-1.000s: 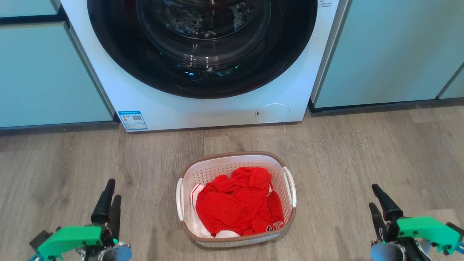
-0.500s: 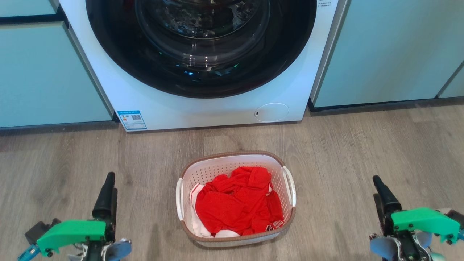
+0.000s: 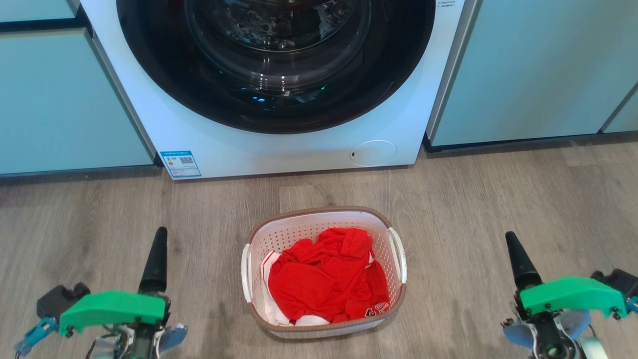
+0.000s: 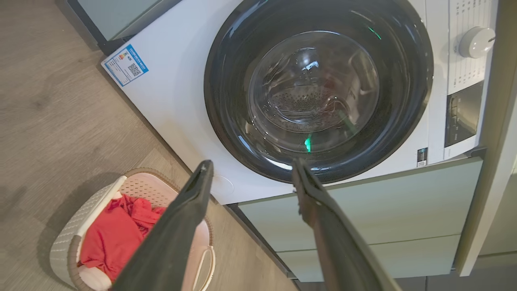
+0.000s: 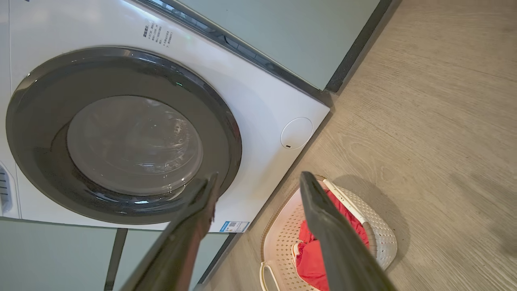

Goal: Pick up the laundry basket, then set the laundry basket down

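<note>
On the wooden floor (image 3: 473, 209) before the washing machine (image 3: 279, 149), the head view has the laundry basket (image 3: 304, 230) standing upright with red clothing (image 3: 324, 281) heaped inside. The left gripper (image 3: 159, 238) and right gripper (image 3: 513, 244) hover well apart from it, one on either side. In the left wrist view that gripper's fingers are spread and empty, with the basket low beside them. The right wrist view likewise shows parted, empty fingers, one of them partly covering the basket.
</note>
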### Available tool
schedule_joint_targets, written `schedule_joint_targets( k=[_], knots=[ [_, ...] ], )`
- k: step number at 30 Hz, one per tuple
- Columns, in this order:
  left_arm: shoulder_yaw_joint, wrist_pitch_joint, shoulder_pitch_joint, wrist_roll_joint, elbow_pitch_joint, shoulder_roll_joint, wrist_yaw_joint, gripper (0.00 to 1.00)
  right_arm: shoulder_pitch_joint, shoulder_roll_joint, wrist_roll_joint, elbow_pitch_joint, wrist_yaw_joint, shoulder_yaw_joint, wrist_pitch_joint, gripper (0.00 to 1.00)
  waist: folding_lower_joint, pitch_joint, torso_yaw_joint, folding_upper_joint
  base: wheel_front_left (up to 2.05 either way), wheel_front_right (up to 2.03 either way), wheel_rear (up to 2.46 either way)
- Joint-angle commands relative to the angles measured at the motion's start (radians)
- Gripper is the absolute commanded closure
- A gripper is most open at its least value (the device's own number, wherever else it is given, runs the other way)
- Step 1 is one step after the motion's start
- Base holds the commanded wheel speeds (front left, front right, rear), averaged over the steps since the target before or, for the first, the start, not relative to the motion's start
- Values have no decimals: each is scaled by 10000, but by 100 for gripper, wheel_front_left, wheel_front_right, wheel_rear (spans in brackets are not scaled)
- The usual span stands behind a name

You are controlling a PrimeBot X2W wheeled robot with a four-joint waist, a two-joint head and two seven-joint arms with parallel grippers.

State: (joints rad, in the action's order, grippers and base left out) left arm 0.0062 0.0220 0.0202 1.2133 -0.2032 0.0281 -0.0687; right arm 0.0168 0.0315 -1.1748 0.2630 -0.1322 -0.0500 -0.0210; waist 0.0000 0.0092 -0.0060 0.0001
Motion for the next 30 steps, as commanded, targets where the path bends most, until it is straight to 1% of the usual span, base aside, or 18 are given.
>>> schedule_joint_targets(
  k=[1,2,3,4,5,15,30],
  knots=[
    [1,149,-392,-556,502,127,103,0,543,97,534,-461,6,186,-167,0,0,4,-1,-1,0,0,0],
    [-33,179,-391,-785,535,128,138,0,544,98,704,-490,6,219,-196,0,0,5,-2,-1,0,0,0],
    [-33,179,-391,-785,535,128,138,0,544,98,704,-490,6,219,-196,0,0,5,-2,-1,0,0,0],
    [-95,237,-391,-1195,596,131,219,0,547,101,1029,-550,6,284,-255,0,0,9,-5,-1,0,0,0],
    [-95,237,-391,-1195,596,131,219,0,547,101,1029,-550,6,284,-255,0,0,9,-5,-1,0,0,0],
    [-342,531,-346,-3196,807,143,549,0,568,112,2583,-753,7,582,-548,0,0,26,-24,-1,0,0,0],
    [-540,971,-113,-5615,987,161,811,0,495,130,4739,-1032,9,1043,-986,0,0,34,-52,-1,0,0,0]
  ],
)
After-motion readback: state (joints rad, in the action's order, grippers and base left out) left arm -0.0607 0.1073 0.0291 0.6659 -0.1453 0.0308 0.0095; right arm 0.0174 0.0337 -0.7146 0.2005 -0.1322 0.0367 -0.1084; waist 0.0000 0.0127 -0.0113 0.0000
